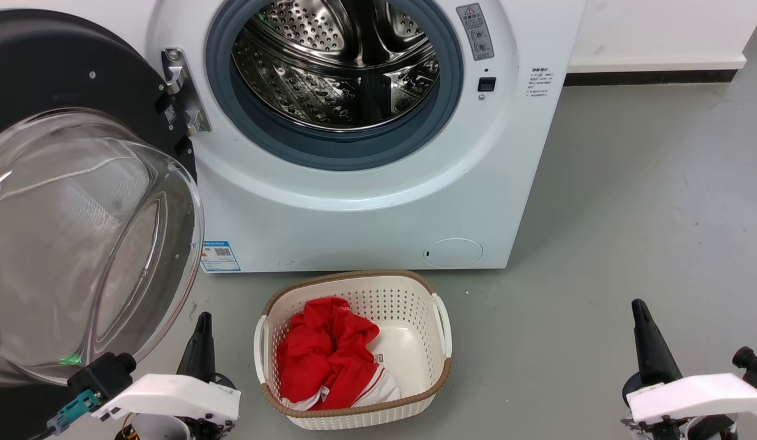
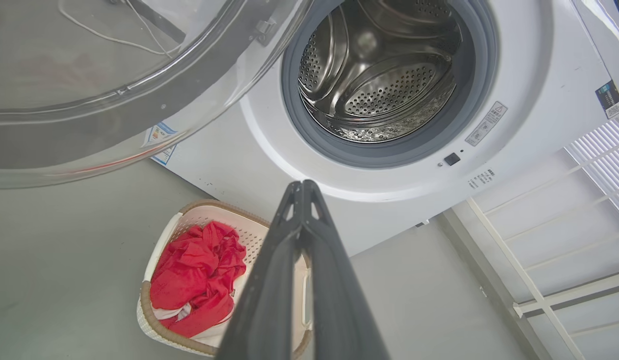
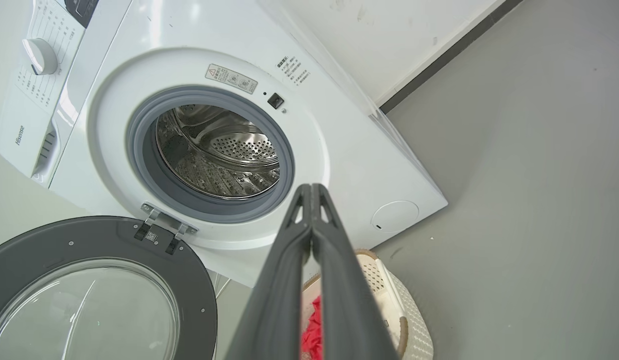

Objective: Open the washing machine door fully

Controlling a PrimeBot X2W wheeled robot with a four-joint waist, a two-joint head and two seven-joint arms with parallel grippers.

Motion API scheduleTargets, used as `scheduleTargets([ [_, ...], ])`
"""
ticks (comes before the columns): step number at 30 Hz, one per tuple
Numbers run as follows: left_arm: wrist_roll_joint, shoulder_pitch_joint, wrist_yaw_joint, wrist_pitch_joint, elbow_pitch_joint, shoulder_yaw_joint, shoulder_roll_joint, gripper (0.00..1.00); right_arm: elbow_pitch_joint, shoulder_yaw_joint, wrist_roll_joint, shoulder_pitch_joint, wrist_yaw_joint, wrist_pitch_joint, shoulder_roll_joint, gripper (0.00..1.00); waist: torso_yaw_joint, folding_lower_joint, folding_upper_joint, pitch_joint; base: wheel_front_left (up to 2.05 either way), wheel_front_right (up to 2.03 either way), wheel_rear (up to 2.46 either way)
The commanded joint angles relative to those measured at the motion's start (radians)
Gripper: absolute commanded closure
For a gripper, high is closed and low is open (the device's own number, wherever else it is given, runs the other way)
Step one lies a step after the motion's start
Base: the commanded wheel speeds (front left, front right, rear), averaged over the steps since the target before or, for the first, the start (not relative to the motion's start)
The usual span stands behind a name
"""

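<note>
White washing machine (image 1: 366,220) standing with drum mouth uncovered. Door (image 1: 79,232) swung wide on its left hinge. Basket (image 1: 427,293) of red cloth (image 1: 329,348) in front. Left gripper (image 2: 302,185) and right gripper (image 3: 311,187) clenched, empty, clear of door.

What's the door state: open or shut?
Open. The door is swung out left on its hinge, clear of the drum, whose mouth is fully exposed.

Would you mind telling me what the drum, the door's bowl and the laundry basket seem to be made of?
Drum: polished steel, by its mirror shine and punched holes.
Door bowl: clear glass, possibly plastic; you see through it.
Basket: white moulded plastic, brown woven-look rim.
</note>
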Motion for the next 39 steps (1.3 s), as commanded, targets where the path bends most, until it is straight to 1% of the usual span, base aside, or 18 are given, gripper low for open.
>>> scheduleTargets([
  [1,-0.032,-0.030,-0.008,0.006,-0.009,0.007,0.001,1.00,-0.007,-0.004,0.033,-0.031,0.000,0.006,-0.007,1.00,0.000,0.0000,0.0000,0.000,0.00,0.00,0.00],
  [18,-0.243,-0.040,-0.034,0.060,-0.003,0.036,-0.011,1.00,0.016,-0.014,0.243,-0.053,0.000,0.053,-0.009,1.00,-0.002,0.0000,0.0000,-0.002,0.00,0.00,0.00],
  [39,-0.461,-0.048,-0.062,0.115,0.003,0.065,-0.022,1.00,0.041,-0.028,0.457,-0.077,0.000,0.104,-0.009,1.00,-0.004,0.0000,0.0000,-0.003,0.00,0.00,0.00],
])
